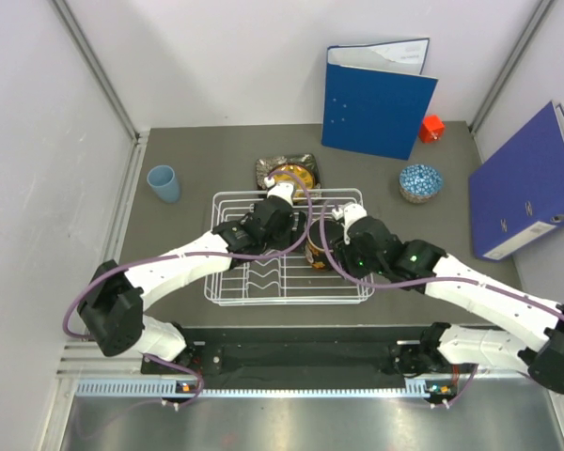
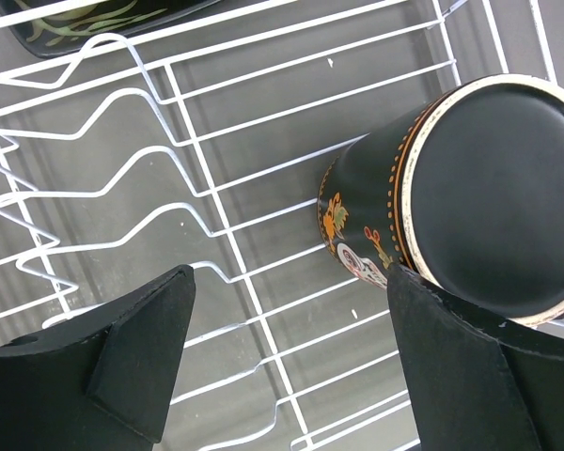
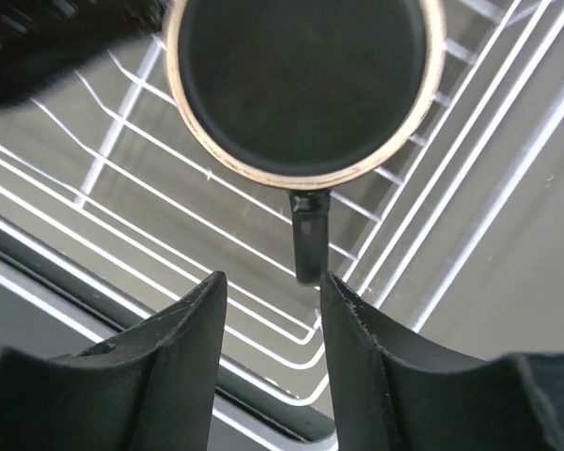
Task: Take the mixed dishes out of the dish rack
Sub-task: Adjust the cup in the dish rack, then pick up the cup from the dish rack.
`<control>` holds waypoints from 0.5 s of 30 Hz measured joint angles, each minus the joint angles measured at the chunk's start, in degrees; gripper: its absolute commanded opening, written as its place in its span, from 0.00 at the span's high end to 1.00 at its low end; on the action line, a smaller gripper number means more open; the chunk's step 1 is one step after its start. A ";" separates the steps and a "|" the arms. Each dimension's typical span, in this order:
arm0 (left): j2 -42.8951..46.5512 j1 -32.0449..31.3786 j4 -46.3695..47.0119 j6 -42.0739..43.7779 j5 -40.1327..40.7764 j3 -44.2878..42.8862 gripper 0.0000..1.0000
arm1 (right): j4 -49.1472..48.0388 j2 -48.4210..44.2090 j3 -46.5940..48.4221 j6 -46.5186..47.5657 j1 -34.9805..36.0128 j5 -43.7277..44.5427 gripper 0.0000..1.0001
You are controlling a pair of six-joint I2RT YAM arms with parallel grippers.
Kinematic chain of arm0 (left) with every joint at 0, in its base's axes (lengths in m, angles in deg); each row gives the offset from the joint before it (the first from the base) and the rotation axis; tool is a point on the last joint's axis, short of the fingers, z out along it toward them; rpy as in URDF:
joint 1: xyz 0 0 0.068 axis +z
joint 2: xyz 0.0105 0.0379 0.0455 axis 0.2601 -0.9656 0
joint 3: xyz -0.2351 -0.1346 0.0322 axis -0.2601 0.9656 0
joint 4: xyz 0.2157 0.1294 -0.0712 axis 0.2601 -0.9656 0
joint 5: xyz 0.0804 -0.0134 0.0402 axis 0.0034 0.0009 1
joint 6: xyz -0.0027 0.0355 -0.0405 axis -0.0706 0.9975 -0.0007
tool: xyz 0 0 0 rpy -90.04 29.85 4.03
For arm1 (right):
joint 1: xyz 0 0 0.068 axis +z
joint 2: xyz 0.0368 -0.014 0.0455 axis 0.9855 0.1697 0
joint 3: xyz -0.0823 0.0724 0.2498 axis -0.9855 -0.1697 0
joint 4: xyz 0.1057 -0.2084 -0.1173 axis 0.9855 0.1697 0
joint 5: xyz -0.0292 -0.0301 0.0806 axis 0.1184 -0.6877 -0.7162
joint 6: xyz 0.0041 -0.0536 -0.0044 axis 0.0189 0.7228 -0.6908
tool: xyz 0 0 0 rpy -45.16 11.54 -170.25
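The dark brown mug (image 1: 317, 246) lies inside the dish rack (image 1: 254, 277), toward its right half, resting on the wire floor. In the left wrist view we see a flat dark round face with a pale rim and a painted orange pattern on the side; in the right wrist view its handle (image 3: 307, 235) points down at the camera.

The left gripper (image 2: 289, 277) hangs over the rack floor with its fingers spread wide. The mug sits off to one side of the gap rather than in it, its edge just at one fingertip (image 2: 423, 319); we cannot tell whether they touch. The right gripper (image 3: 270, 282) is parted too – the handle's end reaches just into the opening, close beside one finger (image 3: 357, 329), and nothing is pinched.

Just behind the rack, the black square plate (image 1: 266, 167) lies on the table (image 1: 188, 244) with the small yellow round dish (image 1: 291, 176) on it, partly hidden by the left arm. The light blue cup (image 1: 164, 183) stands upright to the rack's left and a little behind it; the speckled bowl (image 1: 420, 182) sits to the rack's right rear. Farther behind the rack one blue binder (image 1: 376, 103) stands against the back wall with a small red block (image 1: 432, 127) beside it; a second binder (image 1: 522, 188) leans well to the rack's right.
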 measured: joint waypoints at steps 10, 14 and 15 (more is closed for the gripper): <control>1.66 0.00 -0.20 0.35 0.22 0.00 0.11 | -3.54 8.70 -2.12 -0.31 0.46 2.27 0.60; 2.58 0.02 -0.17 0.28 0.20 0.02 0.11 | -5.55 11.23 -2.08 -0.59 0.46 3.52 0.60; 2.78 0.02 -0.15 0.24 0.20 0.07 0.11 | -6.14 11.93 -2.01 -0.57 0.46 3.76 0.60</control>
